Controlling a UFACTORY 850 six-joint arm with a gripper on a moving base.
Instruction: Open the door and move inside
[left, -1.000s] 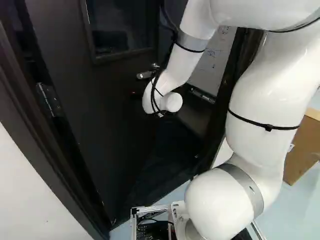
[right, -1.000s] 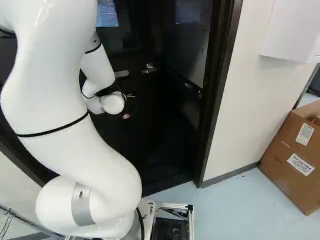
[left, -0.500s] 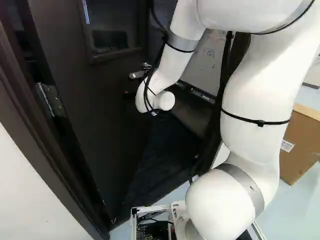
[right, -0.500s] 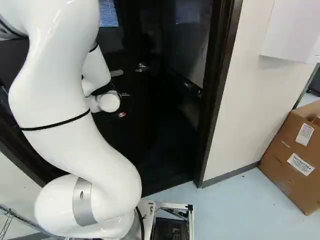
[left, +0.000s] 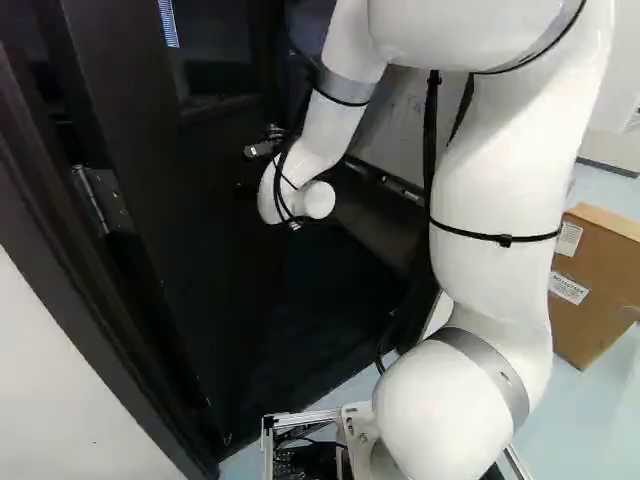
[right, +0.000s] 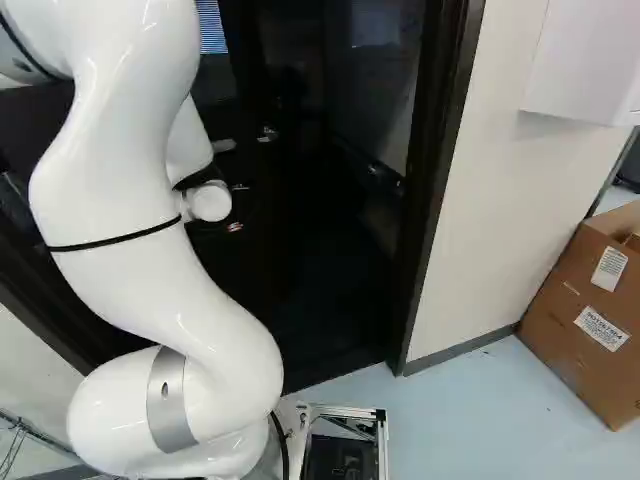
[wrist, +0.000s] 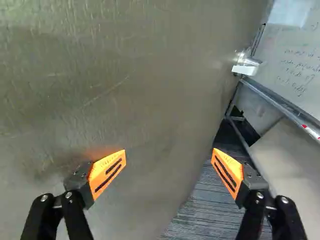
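the door (wrist: 125, 75) is seen directly ahead of the gripper (wrist: 170, 154), its broad face filling much of the space in front of the fingers and its long axis upright in the base views. it is hung from the hinge (left: 102, 200) at the left of the left base view, and it stands ajar, with its free edge shown in the wrist view running down between the two fingers. one finger is thus set over the face, while the other is set over the gap, where the dark floor (wrist: 200, 215) is seen. the handle (left: 262, 148) is placed above the arm's wrist in the left base view, apart from the fingertips. the fingers are spread wide and nothing is held between them; whether the face is touched by the nearer one cannot be told. no grip on the handle seems to be called for now: the door would best be pushed further inward, with contact kept near the free edge. if the push is aimed too far toward the gap, the face could be missed and the edge slipped past.
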